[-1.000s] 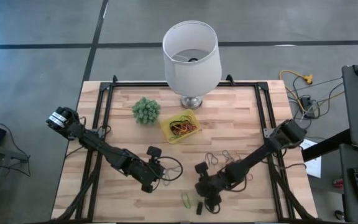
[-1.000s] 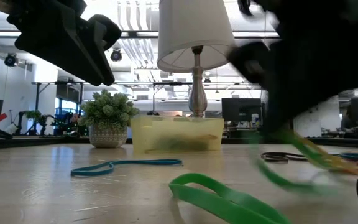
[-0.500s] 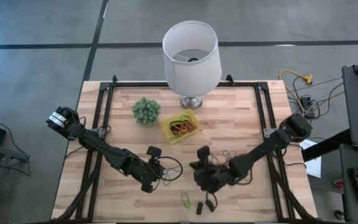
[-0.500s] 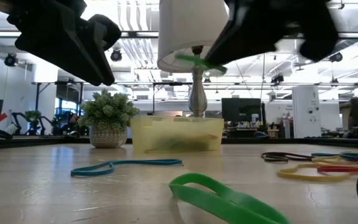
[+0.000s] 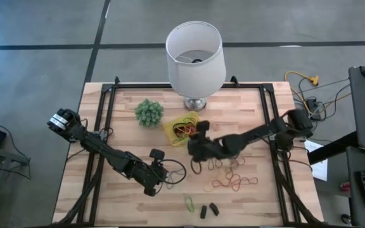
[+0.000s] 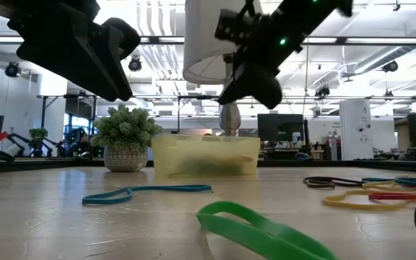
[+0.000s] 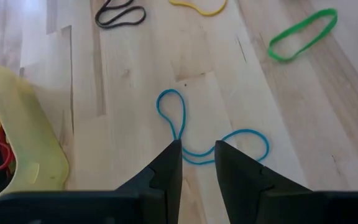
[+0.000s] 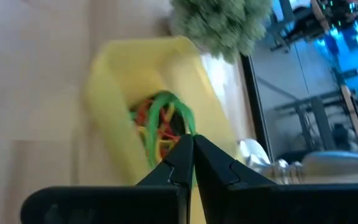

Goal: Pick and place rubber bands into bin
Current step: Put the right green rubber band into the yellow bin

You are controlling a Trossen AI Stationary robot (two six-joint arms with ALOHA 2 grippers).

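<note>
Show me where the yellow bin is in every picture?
High view: the yellow bin sits mid-table, just in front of the lamp base.
Low view: bin centre, lamp base behind it.
Left wrist view: bin at the left edge.
Right wrist view: bin in the middle.
Shared landmark: the green ball plant.

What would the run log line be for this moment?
right end effector: shut on green rubber band, by bin | left end effector: waits over blue rubber band | phase: carrying to bin

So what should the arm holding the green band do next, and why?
Probably carry on a little farther over the bin and then open. The right gripper is shut on the green rubber band, which hangs just in front of the yellow bin, not yet clearly above its middle.
</note>
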